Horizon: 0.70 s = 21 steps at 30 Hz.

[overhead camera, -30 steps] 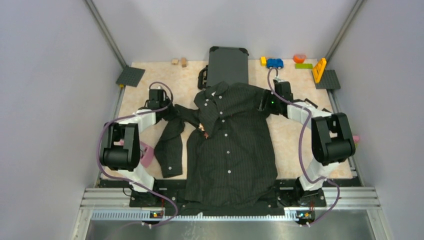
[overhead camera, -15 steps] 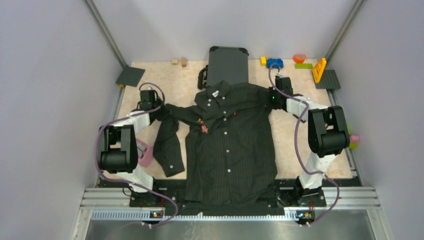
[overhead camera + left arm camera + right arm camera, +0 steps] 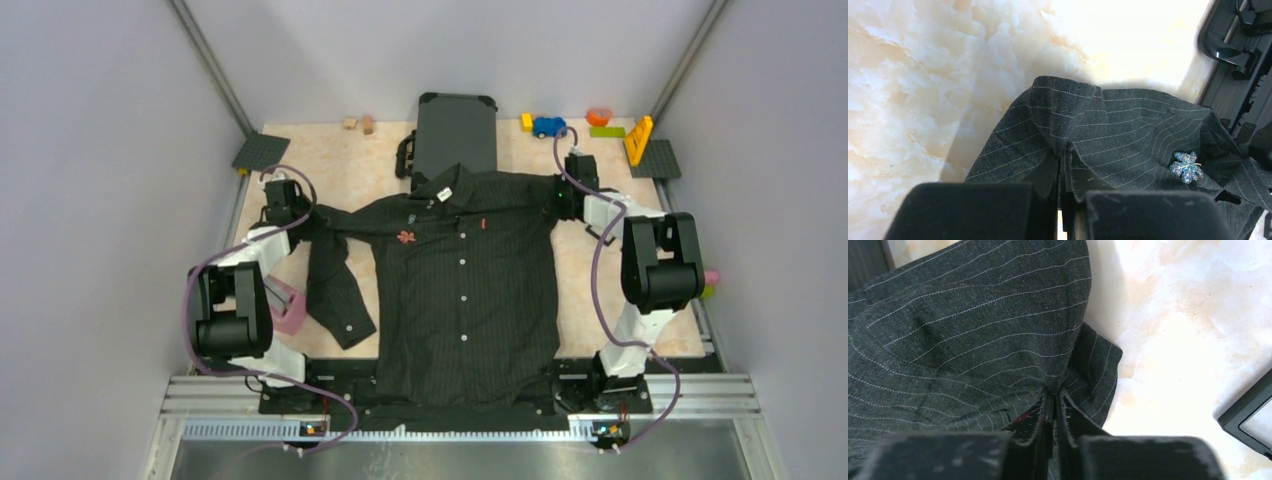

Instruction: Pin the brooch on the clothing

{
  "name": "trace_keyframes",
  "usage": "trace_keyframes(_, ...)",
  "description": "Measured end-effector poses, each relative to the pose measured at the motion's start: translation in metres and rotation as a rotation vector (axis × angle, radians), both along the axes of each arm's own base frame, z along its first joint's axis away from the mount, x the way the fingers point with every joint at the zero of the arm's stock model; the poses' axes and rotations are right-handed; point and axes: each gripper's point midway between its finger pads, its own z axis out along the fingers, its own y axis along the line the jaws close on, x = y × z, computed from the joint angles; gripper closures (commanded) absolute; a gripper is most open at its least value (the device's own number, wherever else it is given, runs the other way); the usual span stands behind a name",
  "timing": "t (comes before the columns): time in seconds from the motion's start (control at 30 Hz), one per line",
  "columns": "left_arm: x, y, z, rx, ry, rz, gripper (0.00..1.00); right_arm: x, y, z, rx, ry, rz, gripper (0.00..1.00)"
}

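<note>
Now, at the left of the top view, the left gripper (image 3: 1062, 162) has its fingers pressed together on a fold of the shirt's sleeve out from one shoulder, and the cloth rises in a small peak between them. Just below it, the rest of that sleeve (image 3: 335, 290) lies bent downward on the marble-patterned table (image 3: 350, 170). The shirt is spread in the middle of the frame, front side up and buttoned. Its collar is at the near edge of the dark suitcase (image 3: 456, 125) in the upper middle, and its hem is at the bottom between the arm bases. The brooch (image 3: 406, 237), a small flower shape, sits on the chest left of the button row, below the collar. At the right, the right gripper (image 3: 1053, 402) pinches the other shoulder in the same way, fingers closed on the fabric. A blue toy car (image 3: 549, 126) stands in the upper right.
</note>
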Motion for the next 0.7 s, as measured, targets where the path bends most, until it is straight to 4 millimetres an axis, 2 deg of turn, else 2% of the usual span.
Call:
trace_keyframes(0.03, 0.0, 0.0, 0.001, 0.002, -0.004, -0.005, 0.95, 0.0, 0.0, 0.001, 0.002, -0.001, 0.002, 0.79)
trace_keyframes(0.07, 0.0, -0.001, 0.003, 0.004, -0.009, -0.012, 0.86, 0.0, 0.001, 0.002, 0.003, -0.004, 0.009, 0.72)
trace_keyframes(0.13, 0.0, -0.002, 0.008, 0.01, -0.022, -0.033, 0.6, 0.0, 0.003, 0.006, 0.011, -0.011, 0.021, 0.61)
trace_keyframes(0.23, 0.0, -0.006, 0.018, 0.016, -0.053, -0.065, 0.29, -0.001, 0.007, 0.016, 0.032, -0.029, 0.066, 0.53)
trace_keyframes(0.3, -0.001, -0.01, 0.027, 0.028, -0.076, -0.094, 0.15, -0.002, 0.012, 0.03, 0.051, -0.057, 0.1, 0.51)
trace_keyframes(0.4, -0.006, -0.022, 0.039, 0.046, -0.099, -0.134, 0.12, -0.003, 0.022, 0.058, 0.056, -0.122, 0.164, 0.49)
trace_keyframes(0.5, -0.012, -0.044, 0.054, 0.071, -0.136, -0.207, 0.12, -0.008, 0.04, 0.093, 0.026, -0.21, 0.255, 0.48)
trace_keyframes(0.6, -0.018, -0.074, 0.078, 0.065, -0.212, -0.319, 0.12, -0.016, 0.079, 0.123, -0.008, -0.293, 0.401, 0.47)
trace_keyframes(0.7, -0.021, -0.109, 0.093, 0.027, -0.265, -0.441, 0.12, -0.022, 0.119, 0.143, -0.022, -0.348, 0.53, 0.47)
